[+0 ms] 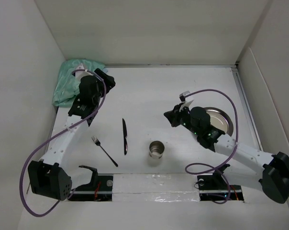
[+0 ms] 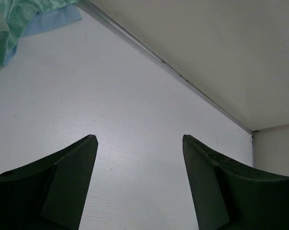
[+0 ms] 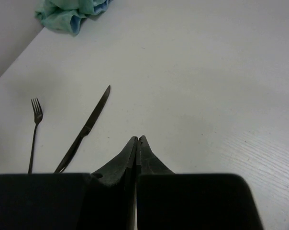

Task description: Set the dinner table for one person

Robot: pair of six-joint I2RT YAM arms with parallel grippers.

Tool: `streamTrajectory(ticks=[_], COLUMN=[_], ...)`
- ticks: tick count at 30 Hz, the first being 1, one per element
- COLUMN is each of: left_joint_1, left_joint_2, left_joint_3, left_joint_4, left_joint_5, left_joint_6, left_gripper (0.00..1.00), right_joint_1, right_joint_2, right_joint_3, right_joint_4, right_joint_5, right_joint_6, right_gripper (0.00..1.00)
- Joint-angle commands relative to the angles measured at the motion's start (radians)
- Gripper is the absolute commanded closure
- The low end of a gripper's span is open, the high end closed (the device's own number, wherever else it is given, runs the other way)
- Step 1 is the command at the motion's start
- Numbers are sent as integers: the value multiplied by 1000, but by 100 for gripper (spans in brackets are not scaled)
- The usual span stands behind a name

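The white dinner table carries a black knife, a black fork, a metal cup and a round metal plate partly hidden by the right arm. A crumpled mint-green cloth mat lies at the far left corner. My left gripper is open and empty beside the cloth; its jaws stand wide apart over bare tabletop in the left wrist view, with the cloth at upper left. My right gripper is shut and empty above the middle of the table; the right wrist view shows the knife and fork to its left.
White walls enclose the table on the left, far and right sides. Purple cables loop from both arms. The arm bases and a taped strip sit along the near edge.
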State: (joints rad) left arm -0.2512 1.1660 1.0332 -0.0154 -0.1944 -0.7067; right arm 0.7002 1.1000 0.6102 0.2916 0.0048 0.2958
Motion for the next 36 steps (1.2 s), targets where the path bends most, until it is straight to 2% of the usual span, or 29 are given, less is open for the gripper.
streamTrajectory(ticks=[1, 2, 3, 4, 6, 7, 9, 10, 11, 12, 13, 15, 16, 18, 19, 20, 22, 26, 27, 28, 29, 33, 36], left_joint_1=[6, 6, 6, 6, 6, 6, 51, 84, 120, 203, 242, 318, 331, 331, 331, 331, 352, 432, 453, 504, 504, 504, 504], left_joint_2=[43, 49, 53, 63, 76, 96, 115, 136, 149, 159, 179, 193, 201, 201, 198, 195, 189, 176, 176, 201, 227, 286, 397], left_joint_3=[19, 8, 1, -5, -7, -4, -5, -8, -21, -28, -38, -55, -52, -30, -25, -24, -30, -74, -84, -87, -70, -33, 28], left_joint_4=[51, 60, 87, 98, 117, 117, 138, 147, 166, 208, 221, 223, 207, 149, 134, 124, 103, 115, 126, 127, 120, 98, 89], left_joint_5=[-14, -42, -56, -78, -161, -190, -186, -159, -61, -12, 27, 75, 69, -3, -25, -51, -72, -33, -16, 45, 44, 30, 12], left_joint_6=[-48, -54, -65, -74, -103, -117, -148, -180, -189, -198, -227, -243, -243, -220, -209, -202, -206, -253, -275, -286, -289, -287, -310], left_gripper=[31, 31, 32, 35, 43, 50, 57, 68, 80, 88, 100, 100, 100, 83, 56, 41, 23, 22, 23, 23, 23, 23, 23], right_joint_1=[-16, -16, -16, -16, -16, -16, -16, -16, -16, -16, -16, -16, -16, -16, -16, -16, -16, -16, -16, -16, -16, -16, -16], right_joint_2=[1, 4, 9, 14, 26, 27, 31, 40, 43, 50, 55, 52, 44, 41, 40, 40, 41, 64, 63, 64, 70, 86, 113], right_joint_3=[39, 36, 36, 36, 37, 42, 51, 51, 51, 51, 63, 74, 65, 54, 56, 63, 63, 75, 80, 74, 76, 92, 103], right_joint_4=[84, 96, 96, 98, 113, 107, 89, 89, 92, 96, 89, 49, 67, 87, 78, 70, 67, 57, 47, 58, 64, 34, 40], right_joint_5=[24, 15, 9, 6, 3, 3, -43, -51, -51, -54, -69, -81, -81, -72, -75, -75, -69, -80, -81, -75, -83, -91, -129], right_joint_6=[9, 12, 6, 6, 14, 13, -6, -7, -6, -3, -3, -15, -18, -14, -14, -14, -17, -10, -14, -15, -15, -30, -26], right_gripper=[100, 99, 93, 80, 69, 60, 58, 61, 78, 93, 100, 100, 100, 100, 100, 100, 100, 99, 96, 84, 80, 72, 67])
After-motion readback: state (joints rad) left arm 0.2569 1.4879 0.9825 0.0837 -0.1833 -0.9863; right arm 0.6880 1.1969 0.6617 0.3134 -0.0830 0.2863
